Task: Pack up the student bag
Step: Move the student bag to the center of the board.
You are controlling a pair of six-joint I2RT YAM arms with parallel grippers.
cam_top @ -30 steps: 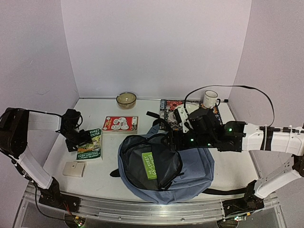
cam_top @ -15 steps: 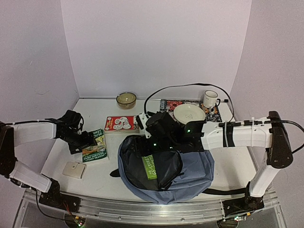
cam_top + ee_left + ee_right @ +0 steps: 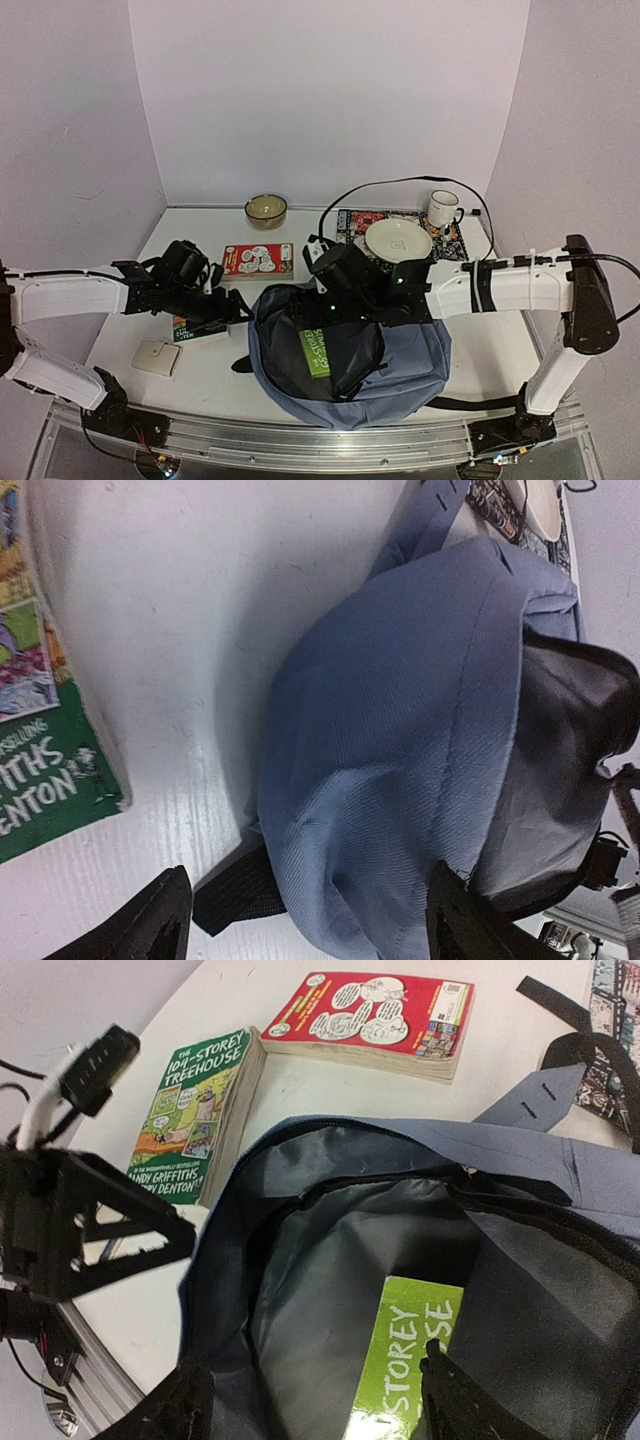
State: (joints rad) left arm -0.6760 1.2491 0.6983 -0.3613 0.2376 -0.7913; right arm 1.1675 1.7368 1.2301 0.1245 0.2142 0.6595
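A large soft blue-grey fabric backpack (image 3: 405, 352) lies flat at the front middle of the white counter (image 3: 500, 335). Its lower edge is close to the counter's near edge. The mouth gapes open, showing dark lining, and a lime-green book (image 3: 405, 1360) lies inside with its title cut off by the frame.

The right gripper (image 3: 315, 1405) hangs over the open mouth. Its fingers (image 3: 190, 1405) are spread wide and hold nothing. The right arm crosses the bag's far rim and hides it from above.

The left gripper (image 3: 305, 925) sits just beside the bag's left edge. Its fingers (image 3: 160, 920) are also wide apart and empty.

A green paperback book (image 3: 195, 1110) lies to the left of the bag, with a narrow strip of bare counter between them. From overhead the left arm covers most of it. A red paperback book (image 3: 254, 261) lies behind it, near the bag's top.

A small cream square object (image 3: 158, 356), too small to identify, sits near the front left. At the back are an amber glass bowl (image 3: 266, 209), a cream plate (image 3: 398, 240) on a patterned mat (image 3: 350, 220), and a white mug (image 3: 443, 209).

Bare counter opens to the right of the bag. A black strap (image 3: 470, 404) trails along the front right edge.
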